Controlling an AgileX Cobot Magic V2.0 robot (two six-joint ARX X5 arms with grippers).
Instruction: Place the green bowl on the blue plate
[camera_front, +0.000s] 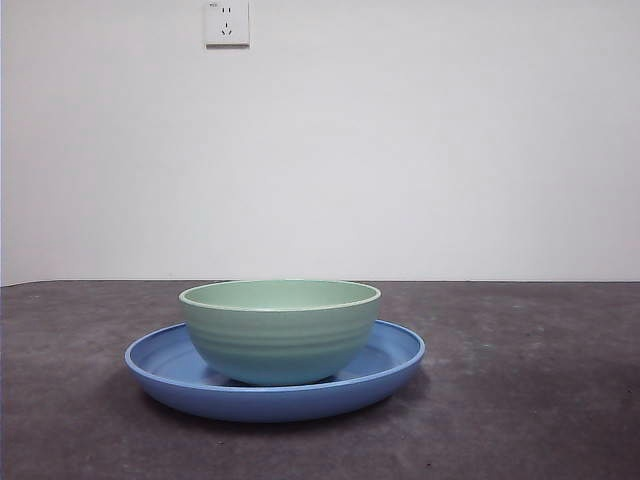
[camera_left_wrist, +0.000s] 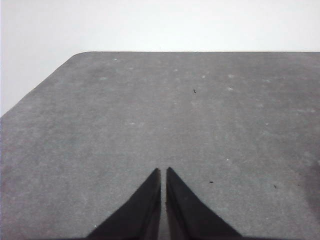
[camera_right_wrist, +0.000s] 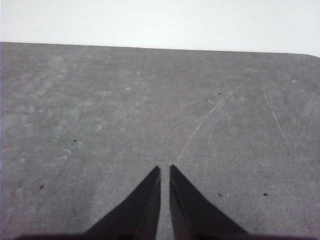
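Observation:
The green bowl (camera_front: 281, 328) stands upright inside the blue plate (camera_front: 398, 352) in the middle of the front view, on the dark grey table. No arm shows in the front view. My left gripper (camera_left_wrist: 163, 171) is shut and empty over bare table; neither bowl nor plate shows in the left wrist view. My right gripper (camera_right_wrist: 165, 169) is shut and empty over bare table; neither bowl nor plate shows in the right wrist view.
A white wall stands behind the table with a power socket (camera_front: 227, 22) high up. The table's far edge and rounded corner (camera_left_wrist: 80, 54) show in the left wrist view. Faint scratches (camera_right_wrist: 210, 115) mark the table surface.

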